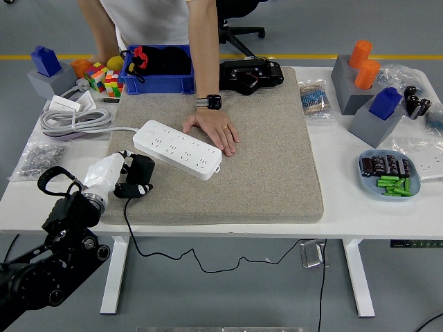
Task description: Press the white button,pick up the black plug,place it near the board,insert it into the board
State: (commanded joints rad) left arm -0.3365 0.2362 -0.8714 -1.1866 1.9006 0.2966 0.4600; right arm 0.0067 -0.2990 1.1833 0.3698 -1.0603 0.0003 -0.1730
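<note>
The left hand (pixel 111 174) grips the black plug (pixel 138 175) on the grey mat (pixel 263 159). Just beyond it lies the white board (pixel 177 148), steadied by a person's hand (pixel 216 130).

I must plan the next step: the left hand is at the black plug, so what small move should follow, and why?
Probably lift the black plug slightly and carry it toward the white power strip: the left hand looks closed on it, and it lies beside the strip, not inserted.

Left hand (pixel 119 176) low, fingers curled in grasp.
</note>
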